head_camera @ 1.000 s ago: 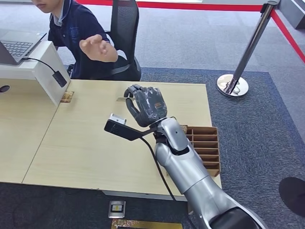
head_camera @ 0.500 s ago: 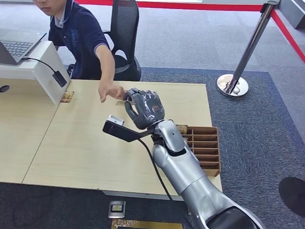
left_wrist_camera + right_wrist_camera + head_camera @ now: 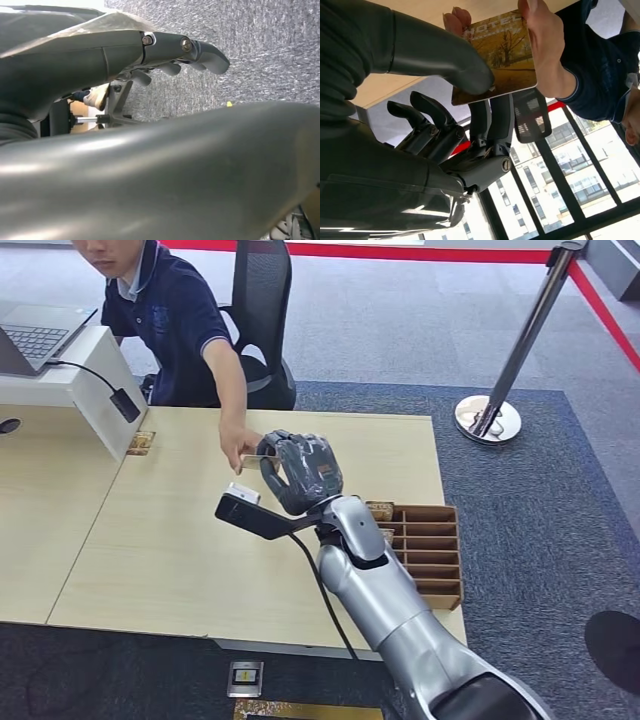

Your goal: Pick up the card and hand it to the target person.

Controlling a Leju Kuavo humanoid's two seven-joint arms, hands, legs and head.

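A: Right hand out over the counter, thumb and fingers clamped on the card.
B: And the person's hand grips the card's far edge, just beyond the fingertips.
A: Left hand?
B: Fingers apart, holding nothing, over carpet.

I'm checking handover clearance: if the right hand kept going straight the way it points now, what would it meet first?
Probably the person's hand, already gripping the far edge of the card that the right hand pinches. Depth beyond is unclear.
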